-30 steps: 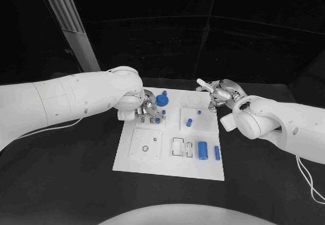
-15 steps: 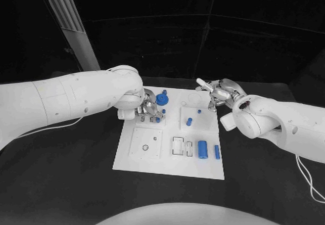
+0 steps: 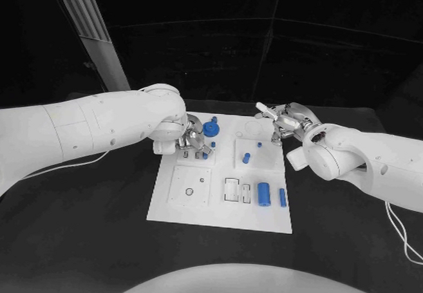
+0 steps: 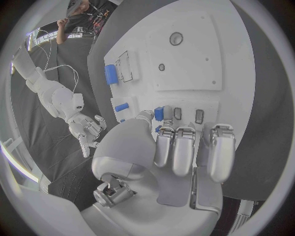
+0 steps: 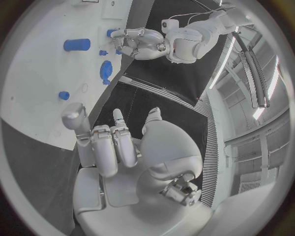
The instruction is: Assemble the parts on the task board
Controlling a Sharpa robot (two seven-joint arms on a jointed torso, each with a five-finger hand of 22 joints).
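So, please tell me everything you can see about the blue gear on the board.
The blue gear is a small round toothed wheel, plastic-looking, with a raised hub at its centre. It sits on the far part of the white task board, beside the left hand, which does not visibly touch it. The right wrist view shows its teeth.

The black worktop point(image 3: 88, 226) carries the white task board point(image 3: 219, 211), which lies flat near its middle, with the long side running away from the robot. Dark surface shows on all sides of the board. A thin white cable point(image 3: 399, 233) lies on the worktop at the right, well apart from the board.
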